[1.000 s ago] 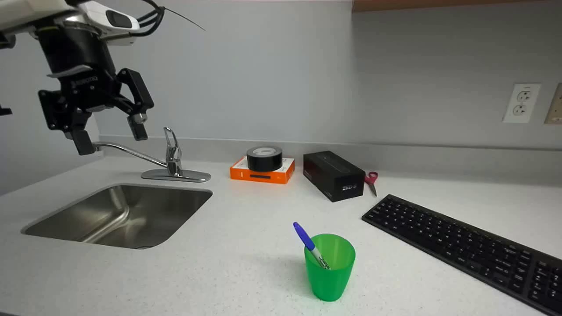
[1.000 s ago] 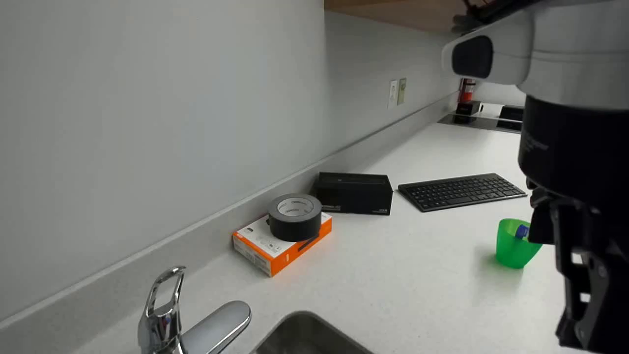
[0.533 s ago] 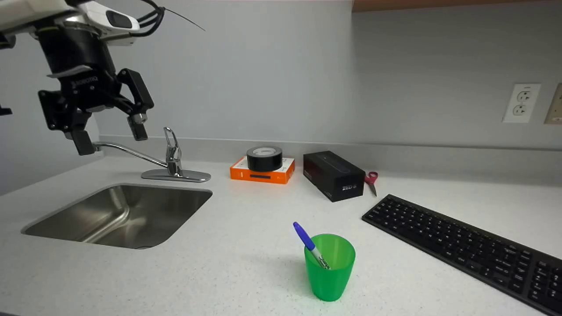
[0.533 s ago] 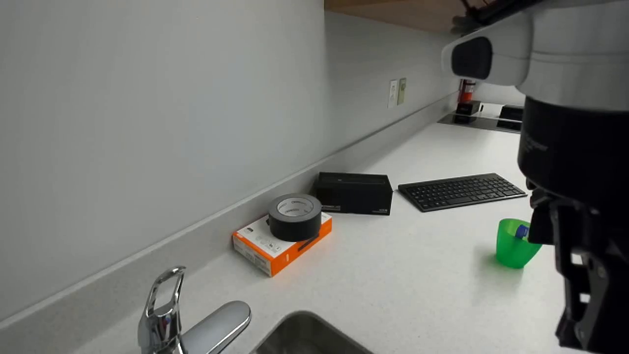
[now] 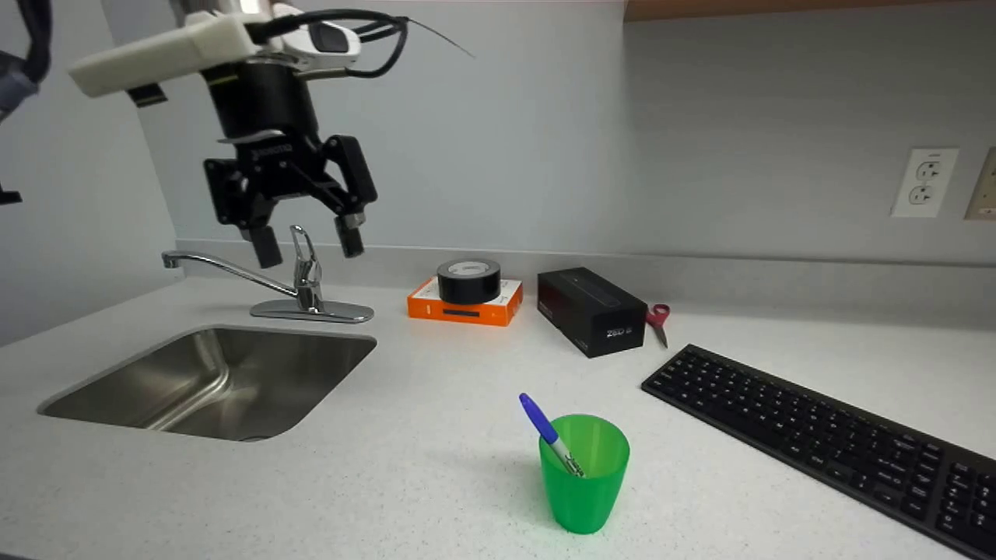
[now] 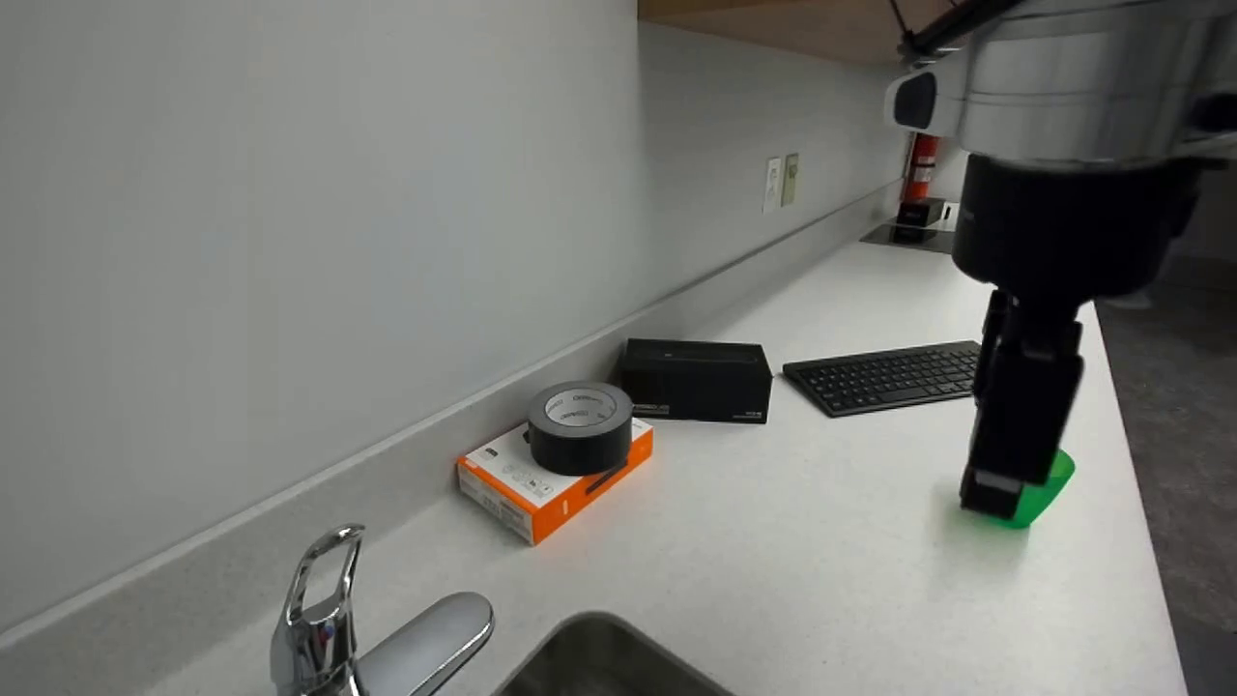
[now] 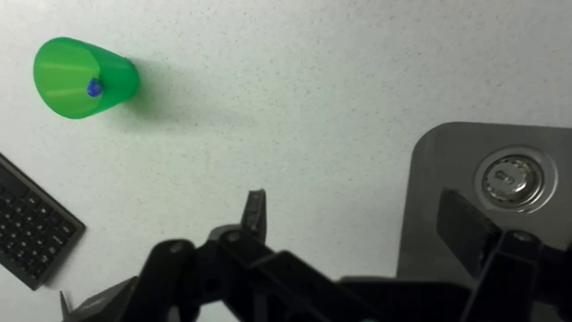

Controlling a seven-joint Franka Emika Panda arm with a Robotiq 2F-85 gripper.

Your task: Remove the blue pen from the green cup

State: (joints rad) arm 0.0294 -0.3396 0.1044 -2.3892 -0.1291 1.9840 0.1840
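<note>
Pen (image 5: 538,419) in cup (image 5: 585,502), sink (image 5: 268,381) left, keyboard (image 5: 832,447) right in an exterior view, scissors (image 5: 657,320) perhaps against the box (image 5: 595,311) behind.

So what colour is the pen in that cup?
Blue-violet on top, pale grey with dark markings below; the pen shows best in an exterior view.

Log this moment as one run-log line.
gripper: open, empty, in the air | blue pen: leaning in green cup | green cup: upright on counter | removal: not yet done
</note>
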